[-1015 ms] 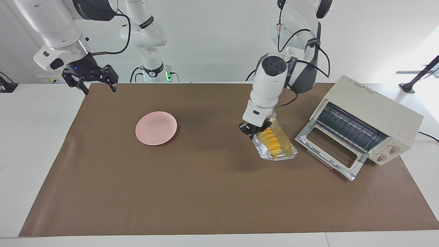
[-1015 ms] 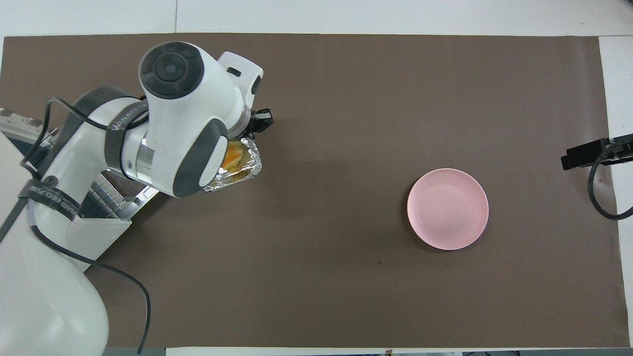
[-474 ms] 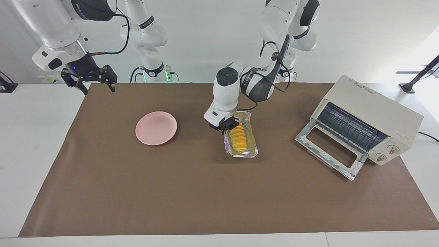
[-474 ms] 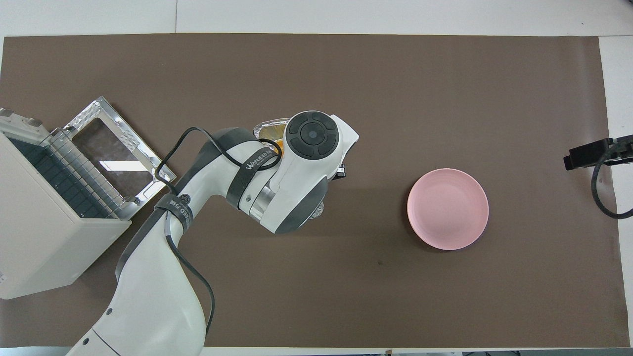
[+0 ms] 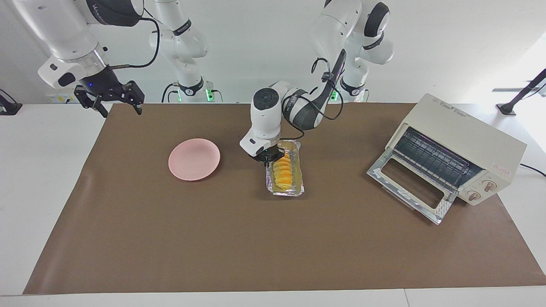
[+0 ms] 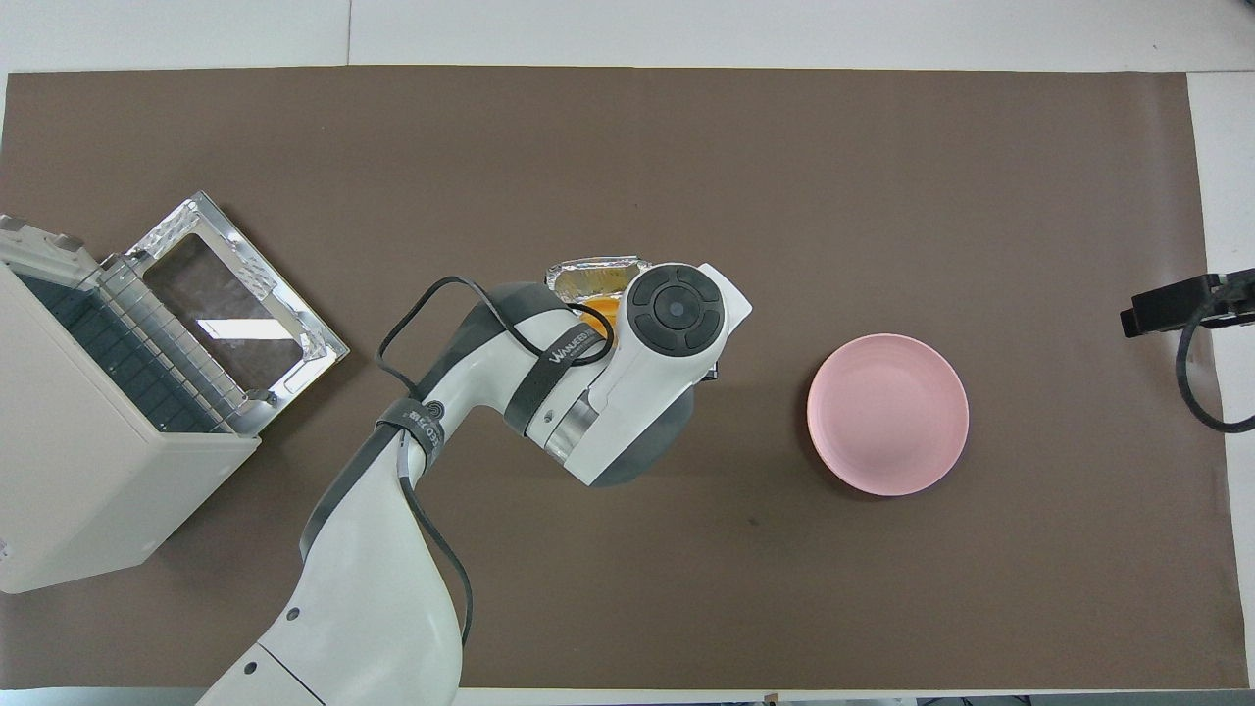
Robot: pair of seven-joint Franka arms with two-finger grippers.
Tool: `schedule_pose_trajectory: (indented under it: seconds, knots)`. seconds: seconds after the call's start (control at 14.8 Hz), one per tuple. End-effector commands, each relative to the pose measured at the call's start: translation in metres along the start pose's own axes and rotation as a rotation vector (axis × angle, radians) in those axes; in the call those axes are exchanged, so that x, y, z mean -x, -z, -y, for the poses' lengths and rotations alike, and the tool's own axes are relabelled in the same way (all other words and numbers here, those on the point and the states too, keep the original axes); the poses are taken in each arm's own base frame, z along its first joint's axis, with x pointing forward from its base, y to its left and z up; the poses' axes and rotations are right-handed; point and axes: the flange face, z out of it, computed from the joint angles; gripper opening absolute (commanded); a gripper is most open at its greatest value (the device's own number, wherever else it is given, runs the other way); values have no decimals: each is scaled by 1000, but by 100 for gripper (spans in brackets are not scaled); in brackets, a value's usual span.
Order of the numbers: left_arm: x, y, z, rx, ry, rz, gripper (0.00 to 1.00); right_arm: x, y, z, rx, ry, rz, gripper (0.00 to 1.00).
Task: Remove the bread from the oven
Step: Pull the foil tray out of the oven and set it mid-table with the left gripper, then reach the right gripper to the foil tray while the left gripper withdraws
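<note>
The bread [image 5: 282,170] is a ridged orange-yellow loaf lying in a crinkled silver foil tray [image 5: 286,189]. My left gripper [image 5: 266,157] is starting to open on the tray's rim at the end nearest the robots, low over the mat, between the oven and the pink plate. I cannot tell if the tray touches the mat. In the overhead view the left arm covers most of the tray [image 6: 593,267] and bread [image 6: 600,312]. The cream-white oven [image 5: 463,136] stands at the left arm's end, its door [image 5: 409,187] dropped open and its rack bare. My right gripper [image 5: 113,102] waits open over the middle of the mat's side edge.
A round pink plate [image 5: 194,159] lies on the brown mat [image 5: 256,247] toward the right arm's end, also in the overhead view [image 6: 887,414]. The oven [image 6: 69,471] and its open door [image 6: 225,314] take up the left arm's end.
My left gripper has carried the foil tray with the bread away from the oven's door toward the pink plate and turned it. The right arm has not moved.
</note>
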Motion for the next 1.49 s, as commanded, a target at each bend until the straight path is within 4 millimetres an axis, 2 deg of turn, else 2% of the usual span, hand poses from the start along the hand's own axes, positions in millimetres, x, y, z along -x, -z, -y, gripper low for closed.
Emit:
schedule_pose_trajectory:
  seconds: [0.0, 0.14, 0.27, 0.34, 0.47, 0.54, 0.68, 0.81, 0.88, 1.02, 1.22, 1.29, 1.35, 1.42]
  knots:
    - [-8, 5, 10, 7, 15, -11, 100, 6, 0, -3, 9, -8, 6, 100]
    - [-23, 15, 24, 7, 47, -14, 100, 6, 0, -3, 10, -12, 5, 100]
    - [-39, 29, 60, -23, 96, 18, 100, 6, -1, -1, 10, -8, 5, 100]
    - [-51, 59, 100, -18, 150, 18, 100, 6, -2, 4, 10, -3, 6, 100]
    - [-50, 110, 166, -37, 142, 72, 100, 2, -7, 19, 12, 4, 5, 100]
    - [-51, 128, 201, -41, 111, 108, 100, -3, -10, 33, 14, -12, -4, 100]
    - [-40, 157, 261, -56, 81, 193, 100, -12, -21, 76, 17, -30, -31, 100]
    - [-16, 180, 291, -64, 53, 255, 100, -25, -39, 115, 13, -72, -22, 100]
    - [-4, 185, 316, -60, 66, 276, 100, -32, -49, 135, 13, -88, -25, 100]
    - [23, 188, 338, -48, 26, 285, 100, -45, -72, 178, 11, -114, -27, 100]
    - [46, 199, 364, -43, 37, 318, 100, -53, -110, 249, 17, -172, -30, 100]
    - [45, 202, 368, -40, 46, 311, 100, -55, -124, 268, 33, -175, -33, 100]
    - [36, 205, 377, -30, 68, 261, 100, -57, -152, 298, 39, -174, -34, 100]
    - [33, 204, 384, -26, 77, 253, 100, -57, -162, 309, 40, -172, -33, 100]
